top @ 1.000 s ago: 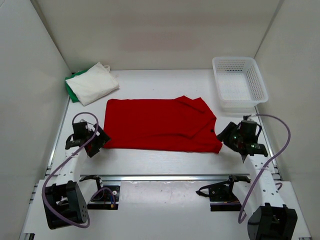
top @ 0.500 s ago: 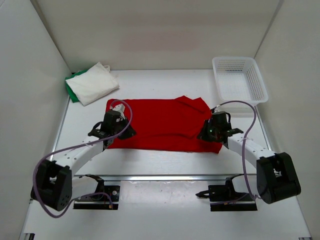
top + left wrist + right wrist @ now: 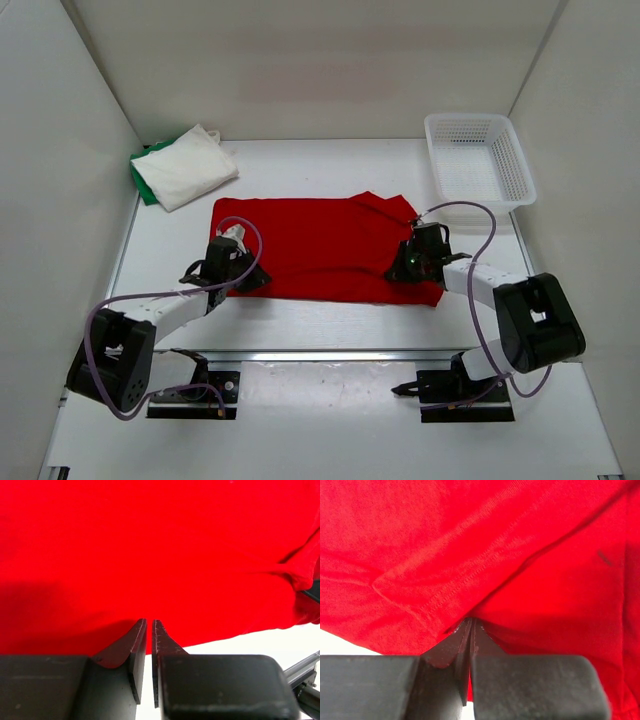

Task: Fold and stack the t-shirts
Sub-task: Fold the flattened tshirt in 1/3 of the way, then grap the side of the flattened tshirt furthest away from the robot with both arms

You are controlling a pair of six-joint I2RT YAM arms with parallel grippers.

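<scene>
While the top view hides their fingertips, the wrist views show the left gripper (image 3: 149,622) shut above the red t-shirt near its front edge and the right gripper shut at a fold inside the edge.

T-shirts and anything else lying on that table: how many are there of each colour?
Red t-shirt: 1
White t-shirt: 1
Green t-shirt: 1
White mesh basket: 1
Total: 4

Nothing here can be read: no lettering, label, brand, number or sign in any view. The only thing close is a tiny dark mark (image 3: 604,557) on the red shirt (image 3: 545,590), seen from the right wrist, and it is too small to make out.
</scene>
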